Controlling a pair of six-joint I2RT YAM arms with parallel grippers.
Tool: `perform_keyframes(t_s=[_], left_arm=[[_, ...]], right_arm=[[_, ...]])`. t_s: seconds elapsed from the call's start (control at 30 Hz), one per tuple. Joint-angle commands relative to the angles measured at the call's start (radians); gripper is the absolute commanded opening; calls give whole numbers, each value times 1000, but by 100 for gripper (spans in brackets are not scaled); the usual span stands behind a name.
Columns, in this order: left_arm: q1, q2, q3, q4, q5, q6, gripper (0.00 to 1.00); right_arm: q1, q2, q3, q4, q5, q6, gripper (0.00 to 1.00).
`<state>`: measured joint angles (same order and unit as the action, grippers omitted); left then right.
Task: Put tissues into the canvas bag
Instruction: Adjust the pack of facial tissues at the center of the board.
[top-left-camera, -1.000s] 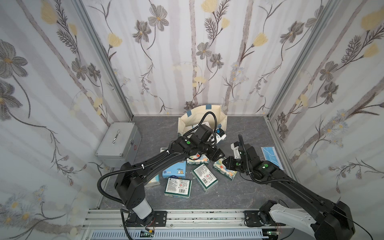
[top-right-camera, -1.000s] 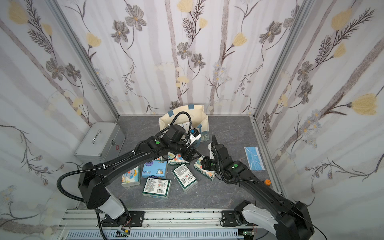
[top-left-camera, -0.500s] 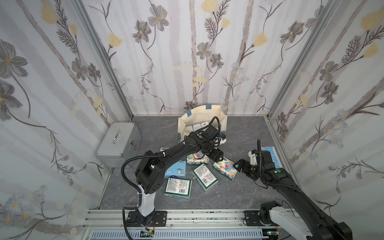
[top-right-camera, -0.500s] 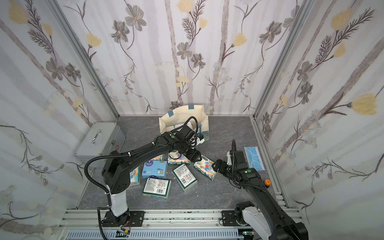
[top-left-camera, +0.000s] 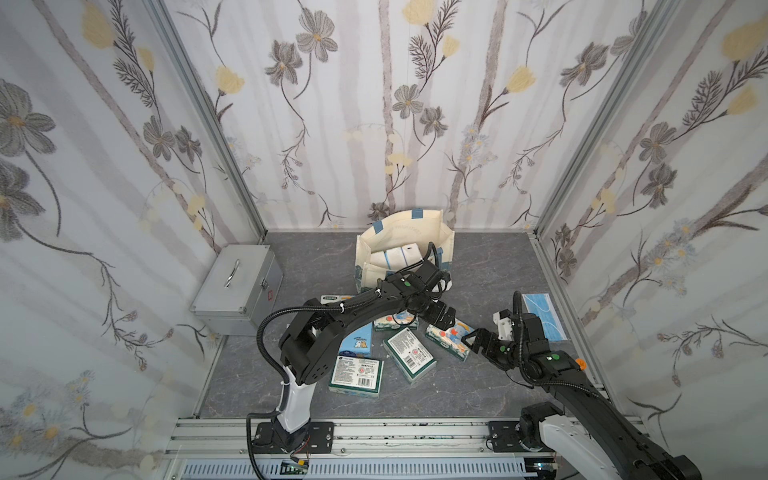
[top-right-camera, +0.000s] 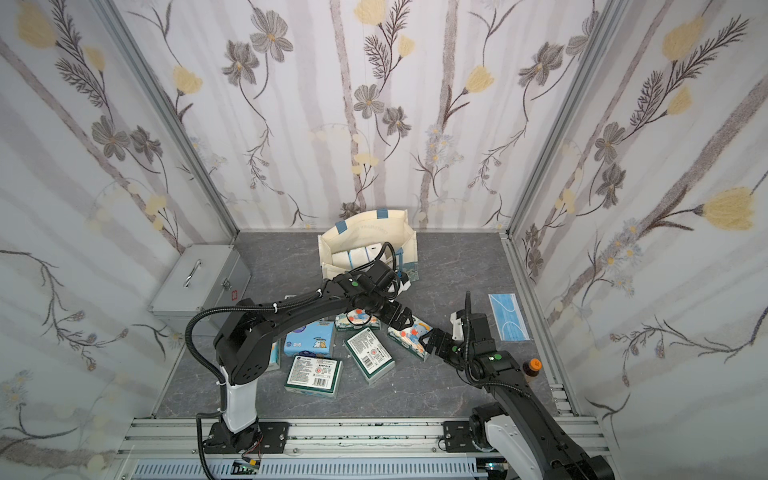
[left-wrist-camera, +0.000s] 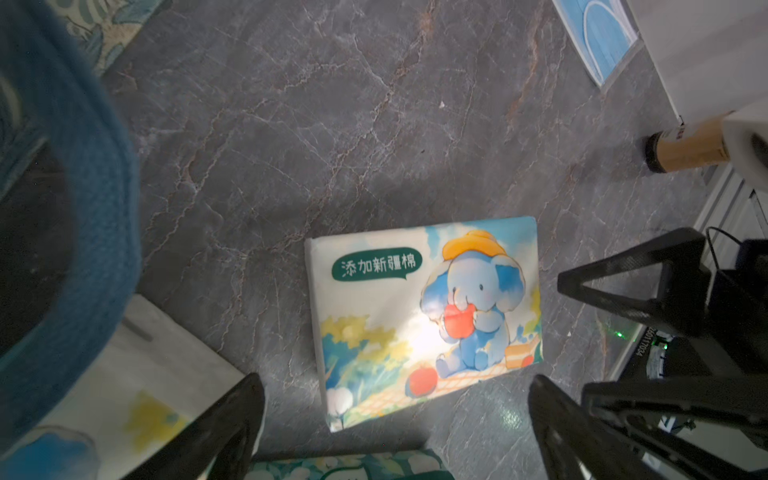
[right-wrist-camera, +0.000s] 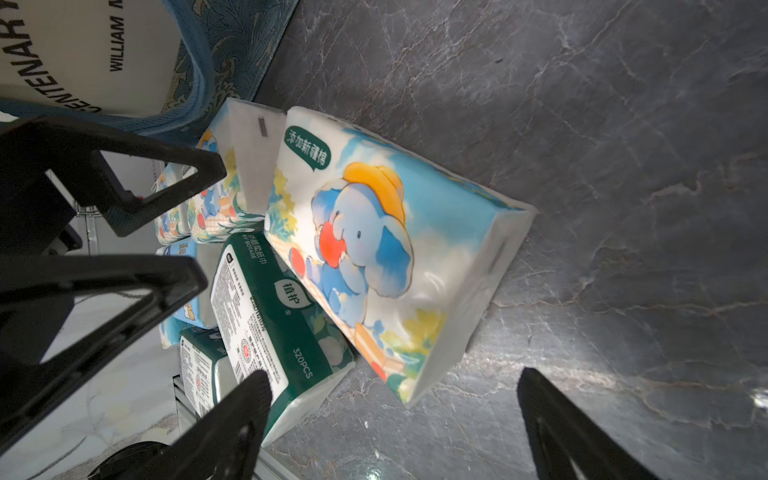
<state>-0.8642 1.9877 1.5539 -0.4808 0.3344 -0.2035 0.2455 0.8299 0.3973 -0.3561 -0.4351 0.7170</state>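
Tissues pack (left-wrist-camera: 424, 320) with the elephant print lay flat on the tabletop (top-left-camera: 478, 266) between left jaws and right jaws, both spread and empty. One pair, I judged, needed to straddle its narrow width, squeeze softly — then lift toward the canvas bag (top-left-camera: 399, 232) behind

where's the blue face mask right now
In both top views the face mask lies flat on the grey floor against the right wall, just outboard of the right hand and apart from the tissue packs.
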Motion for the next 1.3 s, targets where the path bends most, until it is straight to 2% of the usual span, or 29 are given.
perform_keyframes(t_s=[0.0, 0.23, 0.53, 0.87, 0.97, 1.17, 1.27], left_arm=[[-1, 21, 2, 62, 18, -60, 100], [2, 38, 15, 41, -3, -53, 100], [1, 67, 46, 9, 112, -39, 100], [-1, 86, 87, -71, 104, -3, 99], [-1, 95, 93, -76, 155, -2, 99], [6, 86, 75, 1, 329, -61, 97], [13, 63, 57, 31, 335, -73, 95]], right_arm=[[1, -11, -9, 52, -35, 4, 92], [1, -41, -28, 40, -33, 2, 91], [1, -45, -70, 81, -38, 40, 91], [1, -53, -60, 28, 7, 32, 91], [1, -58, -62, 15, 18, 36, 92], [0, -97, -70, -32, 83, 43, 93], [0, -121, -71, -64, 129, 49, 93]])
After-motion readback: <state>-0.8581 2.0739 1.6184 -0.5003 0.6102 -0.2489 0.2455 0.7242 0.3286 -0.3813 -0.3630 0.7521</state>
